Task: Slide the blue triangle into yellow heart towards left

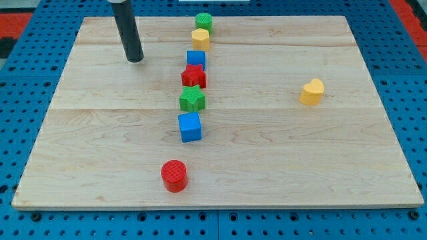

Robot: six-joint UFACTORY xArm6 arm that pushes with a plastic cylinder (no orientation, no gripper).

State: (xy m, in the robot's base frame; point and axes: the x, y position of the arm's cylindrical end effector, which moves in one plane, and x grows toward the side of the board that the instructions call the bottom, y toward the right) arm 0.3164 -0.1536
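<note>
My tip (135, 59) rests on the board at the upper left, well left of the column of blocks. A blue block (195, 58) sits in that column; the red star (194, 77) in front hides its lower part, so I cannot make out its shape for sure. The yellow heart (311, 92) stands alone far to the view's right, apart from everything. My tip touches no block.
The column runs from top to bottom: green cylinder (203, 21), yellow hexagon (201, 38), the blue block, the red star, green star (192, 100), blue cube (190, 127). A red cylinder (175, 176) stands near the wooden board's (347, 167) bottom edge.
</note>
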